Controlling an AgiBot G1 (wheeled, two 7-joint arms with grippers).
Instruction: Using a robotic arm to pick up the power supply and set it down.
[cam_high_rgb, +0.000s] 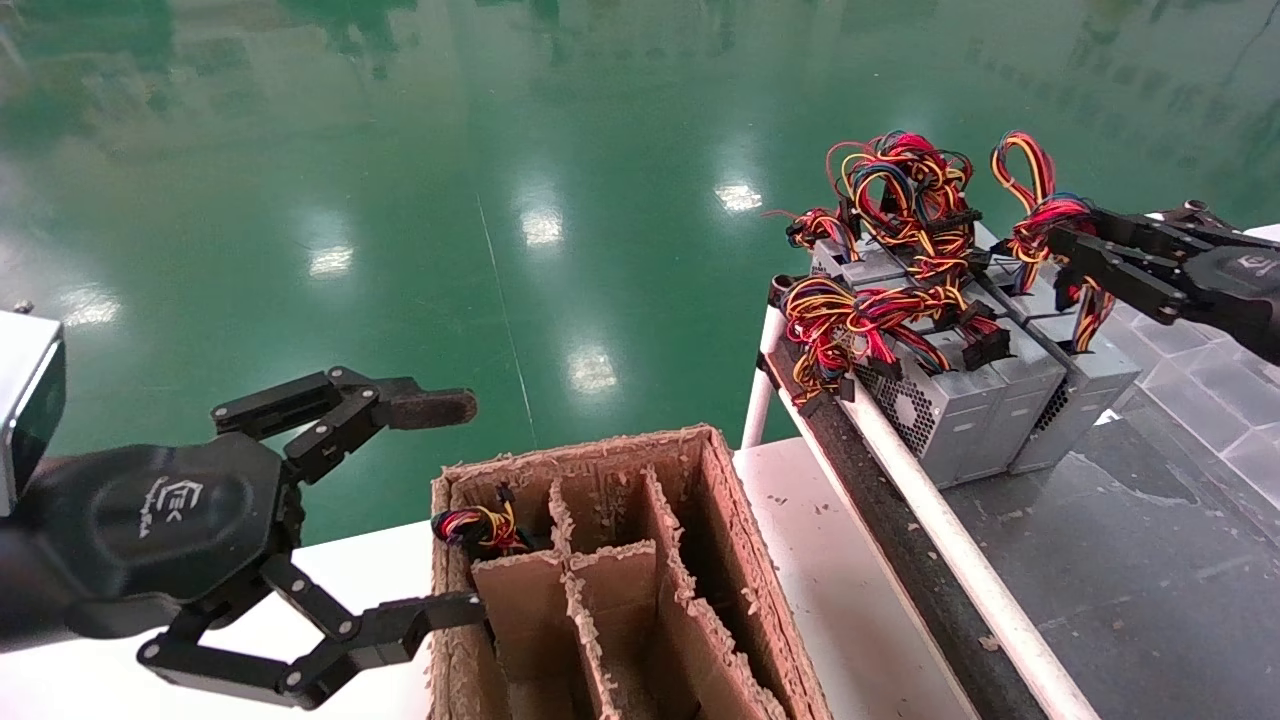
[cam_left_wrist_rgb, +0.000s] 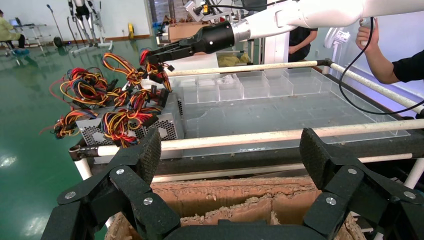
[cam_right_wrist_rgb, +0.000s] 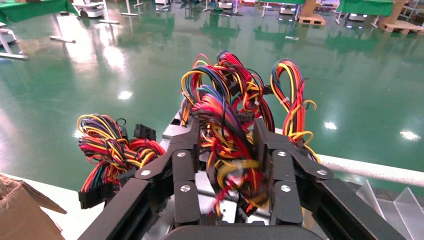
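Note:
Three grey power supplies stand side by side on the dark bench, and the rightmost power supply (cam_high_rgb: 1085, 375) trails a red, yellow and black wire bundle (cam_high_rgb: 1030, 225) upward. My right gripper (cam_high_rgb: 1055, 245), on the white robotic arm (cam_left_wrist_rgb: 310, 12), has its fingers pressed on both sides of that bundle (cam_right_wrist_rgb: 225, 150), just above the unit's top. The right gripper (cam_right_wrist_rgb: 227, 135) also shows far off in the left wrist view (cam_left_wrist_rgb: 155, 56). My left gripper (cam_high_rgb: 450, 508) hangs open and empty beside the far-left corner of the cardboard box (cam_high_rgb: 720, 520).
Two other power supplies (cam_high_rgb: 960, 400) with tangled wires sit left of the held one. A white rail (cam_high_rgb: 960, 540) edges the bench. The box has dividers, with a wire bundle (cam_high_rgb: 478, 527) in one compartment. Clear trays (cam_left_wrist_rgb: 240, 85) and a person (cam_left_wrist_rgb: 395, 65) are beyond.

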